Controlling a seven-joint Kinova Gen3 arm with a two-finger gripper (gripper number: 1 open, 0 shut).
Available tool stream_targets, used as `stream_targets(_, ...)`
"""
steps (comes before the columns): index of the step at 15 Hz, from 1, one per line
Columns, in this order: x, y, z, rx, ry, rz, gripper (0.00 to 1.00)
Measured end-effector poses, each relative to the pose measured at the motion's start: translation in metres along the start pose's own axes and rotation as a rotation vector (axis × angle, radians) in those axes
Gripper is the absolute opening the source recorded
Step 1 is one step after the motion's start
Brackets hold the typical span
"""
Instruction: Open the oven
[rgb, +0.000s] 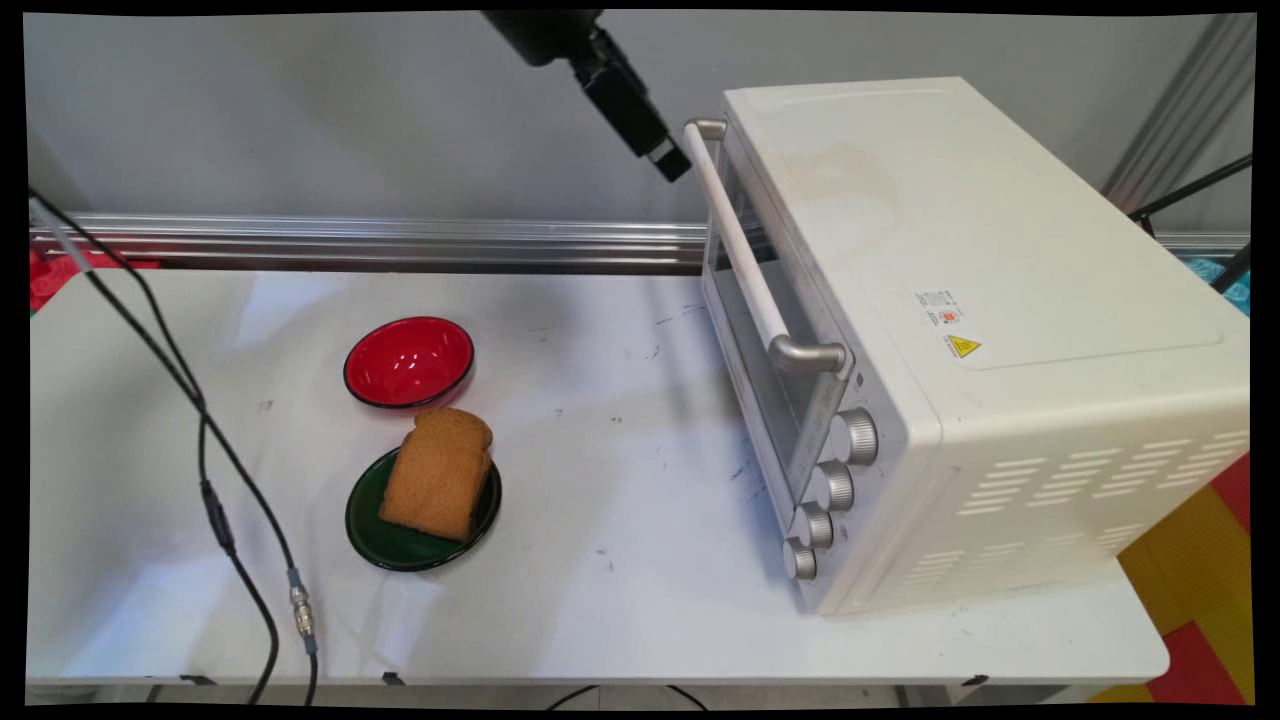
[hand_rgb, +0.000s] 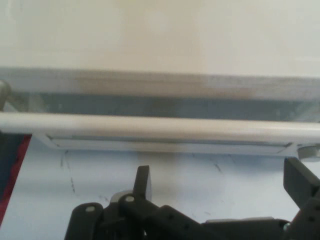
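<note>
Pincer (rgb: 668, 160), black and two-fingered, hangs high above the bench (rgb: 620, 600), just beside the far end of the toaster oven's (rgb: 960, 330) door handle (rgb: 740, 250) but not touching it. In the hand view its two fingers (hand_rgb: 142, 181) stand well apart, so it is released and holds nothing; the handle runs straight across that view beyond the fingertips, with the glass door behind it.

The toaster oven is a white metal box that fills the bench's right side, its door shut and facing toward the middle of the bench. Four round silver knobs (rgb: 830, 490) sit in a column at the door's near end. The oven looks heavy and rigid, unlikely to shift under a light pull. Its handle is a smooth, stiff, pale bar held off the door by two metal brackets, probably somewhat slippery; the gap behind the bar looks like the natural place to take hold, around the bar between the brackets. The glass door is the fragile part.

Well apart from the oven, on its door side, a green plate (rgb: 400, 540) carries a slice of brown bread (rgb: 437, 475), which looks light, soft and crumbly. Just beyond the plate sits an empty red bowl (rgb: 408, 362). Black cables (rgb: 210, 470) hang farther from the oven than the plate.
</note>
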Motion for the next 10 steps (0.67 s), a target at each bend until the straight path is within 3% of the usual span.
stream_targets(3, 0.015, -0.001, 0.007, -0.003, -0.008, 0.033, 1.0)
stream_targets(4, 0.018, -0.002, 0.008, 0.0, -0.012, 0.043, 0.0)
stream_targets(10, 0.03, -0.007, 0.017, 0.01, -0.032, 0.094, 0.0)
